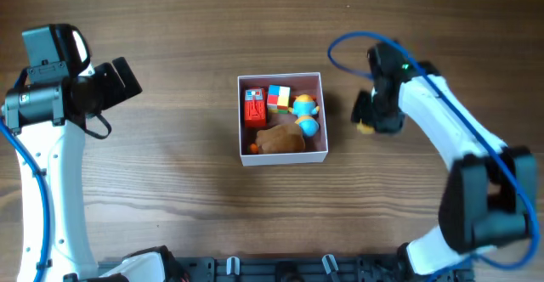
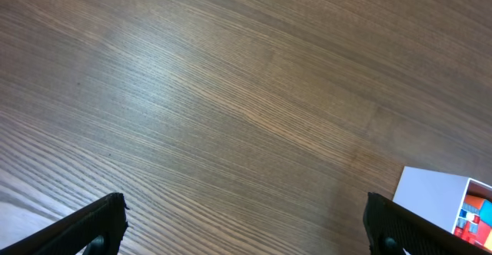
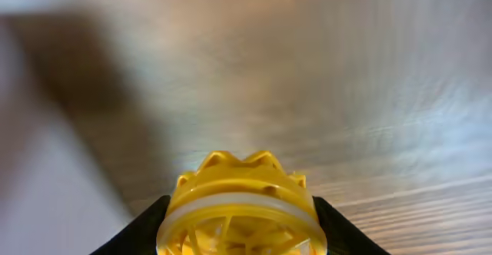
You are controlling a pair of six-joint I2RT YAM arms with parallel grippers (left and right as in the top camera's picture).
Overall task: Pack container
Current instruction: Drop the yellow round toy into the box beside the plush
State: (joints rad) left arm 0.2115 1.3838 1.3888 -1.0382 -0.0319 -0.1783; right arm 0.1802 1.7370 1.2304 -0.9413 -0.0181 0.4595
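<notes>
The container point(image 1: 324, 116) is a square white box with a pink inside at the table's middle. It holds a red toy point(image 1: 254, 107), a multicoloured cube point(image 1: 278, 97), a yellow and blue figure point(image 1: 305, 115) and a brown lump point(image 1: 280, 139). Its white corner shows in the left wrist view point(image 2: 430, 197). My right gripper point(image 1: 368, 121) is just right of the container, shut on a yellow gear-shaped toy point(image 3: 242, 205) held over the wood. My left gripper point(image 2: 246, 228) is open and empty, far left of the container.
Bare wooden tabletop point(image 1: 170, 180) lies all around the container. A blue cable point(image 1: 348, 48) loops above the right arm. Black mounts point(image 1: 280, 269) line the front edge.
</notes>
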